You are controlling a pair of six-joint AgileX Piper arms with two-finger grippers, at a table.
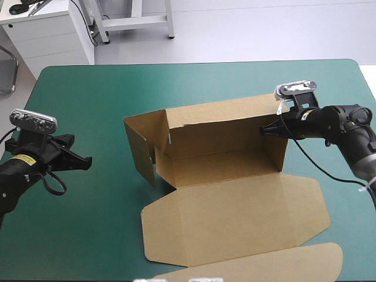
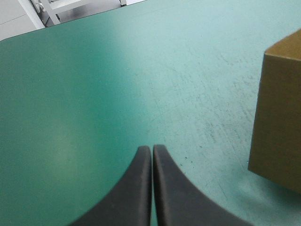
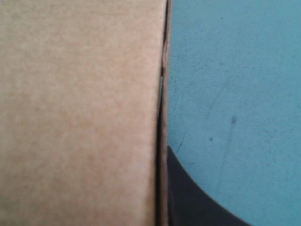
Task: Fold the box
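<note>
The brown box (image 1: 223, 158) stands in the middle of the teal-green table, its back wall and both end walls raised and its lid (image 1: 235, 217) lying flat toward the front edge. My right gripper (image 1: 265, 130) is at the top of the right end wall. In the right wrist view the board (image 3: 80, 108) sits between its fingers; one black finger (image 3: 188, 197) shows outside the wall and the other is hidden behind it. My left gripper (image 1: 87, 160) is shut and holds nothing, hovering left of the box with a gap to the left end wall (image 2: 280, 113).
The lid's long rounded flap (image 1: 264, 267) reaches the table's front edge. Bare teal-green cover (image 1: 88, 100) lies to the left and behind the box. White furniture stands beyond the far edge.
</note>
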